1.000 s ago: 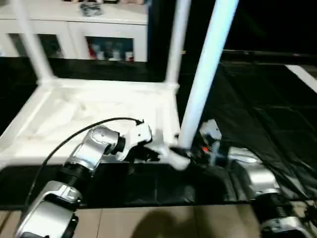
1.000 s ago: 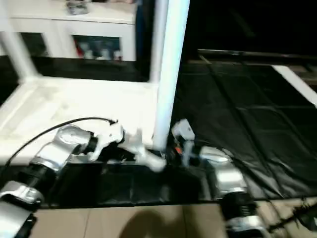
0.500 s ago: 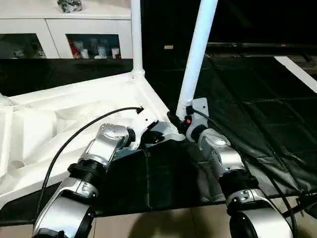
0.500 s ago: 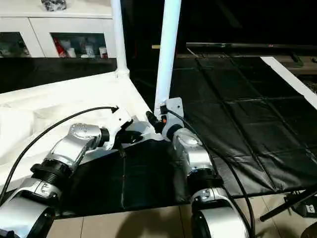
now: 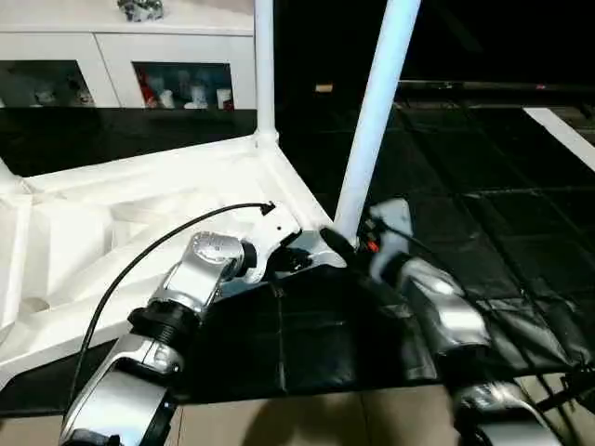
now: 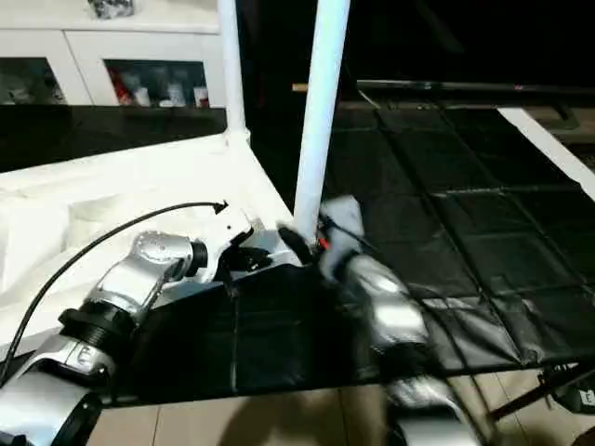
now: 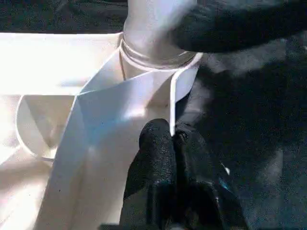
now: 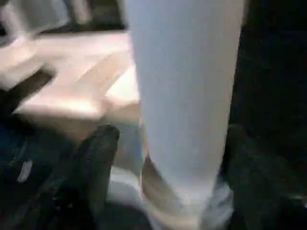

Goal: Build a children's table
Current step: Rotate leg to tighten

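fingers of right gripper (image 8: pixel 163 158) now spread wide either side of long tapered white plastic tube leg (image 5: pixel 372 130), no longer clamped as a moment ago. leg upright at frame centre, seated in near corner socket of upturned white square plastic table top (image 5: pixel 102 223). left gripper (image 7: pixel 171 143) pinched shut on that corner's rim. probably leg still being screwed in, next grip on it due.
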